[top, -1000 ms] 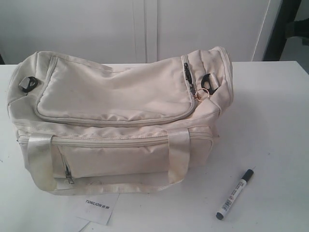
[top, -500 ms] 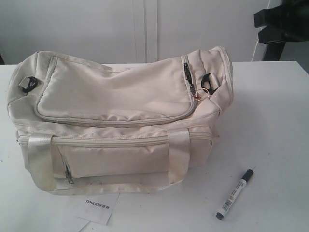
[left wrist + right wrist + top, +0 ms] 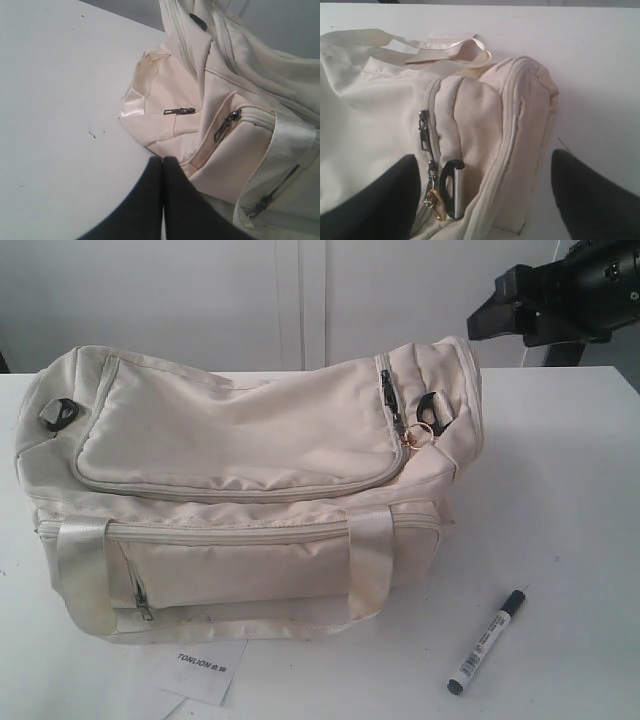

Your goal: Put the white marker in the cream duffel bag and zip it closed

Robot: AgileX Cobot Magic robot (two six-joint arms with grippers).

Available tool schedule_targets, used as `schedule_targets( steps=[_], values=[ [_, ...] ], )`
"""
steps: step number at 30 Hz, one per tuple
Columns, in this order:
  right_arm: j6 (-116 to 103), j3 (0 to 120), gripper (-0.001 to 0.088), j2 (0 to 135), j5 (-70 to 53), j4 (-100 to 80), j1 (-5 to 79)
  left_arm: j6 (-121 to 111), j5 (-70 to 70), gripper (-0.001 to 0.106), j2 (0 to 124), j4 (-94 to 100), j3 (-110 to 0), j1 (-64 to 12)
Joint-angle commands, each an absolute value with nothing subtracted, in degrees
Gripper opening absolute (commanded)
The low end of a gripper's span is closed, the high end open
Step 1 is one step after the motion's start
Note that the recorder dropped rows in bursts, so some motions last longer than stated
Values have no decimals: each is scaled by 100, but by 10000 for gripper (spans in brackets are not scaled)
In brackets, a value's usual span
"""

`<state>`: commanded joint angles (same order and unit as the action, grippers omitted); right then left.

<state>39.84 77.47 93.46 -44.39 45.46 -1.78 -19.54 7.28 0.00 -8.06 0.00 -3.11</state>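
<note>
The white marker lies on the white table, near the cream duffel bag but apart from it. The bag's zippers are closed, its inside hidden. A paper tag lies at its front edge. The left gripper has its jaws pressed together, empty. The right gripper spreads wide above the bag's end. A white wall stands behind.

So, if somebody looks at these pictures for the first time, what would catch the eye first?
The large cream duffel bag covers most of the white table, and its top zipper looks closed. A white marker lies apart from it on the table, toward the front right of the exterior view. A black pincer hangs open above the bag's right end.
</note>
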Motion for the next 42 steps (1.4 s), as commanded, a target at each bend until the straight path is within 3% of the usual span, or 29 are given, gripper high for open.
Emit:
schedule_targets(
  steps=[18,23,25,27,31,37,42],
  values=[
    [4079,7774,678,10408,-3800,5076,141,-1954,828,0,0,-806,0,-311],
    [4079,7819,631,10550,-3554,5088,286,-1954,828,0,0,-806,0,-311],
    [4079,7819,592,10575,-3531,5088,286,-1954,839,0,0,-806,0,-311],
    [4079,7819,472,10579,-3531,5088,286,-1954,847,0,0,-806,0,-311],
    [4079,7819,-5,10579,-3563,5088,286,-1954,842,0,0,-831,0,-311],
    [4079,7819,0,10579,-3630,5196,286,-1954,729,0,0,-859,0,-311],
    [4079,7819,0,10579,-3630,5196,286,-1951,-183,0,0,-1549,-147,-311]
  ],
)
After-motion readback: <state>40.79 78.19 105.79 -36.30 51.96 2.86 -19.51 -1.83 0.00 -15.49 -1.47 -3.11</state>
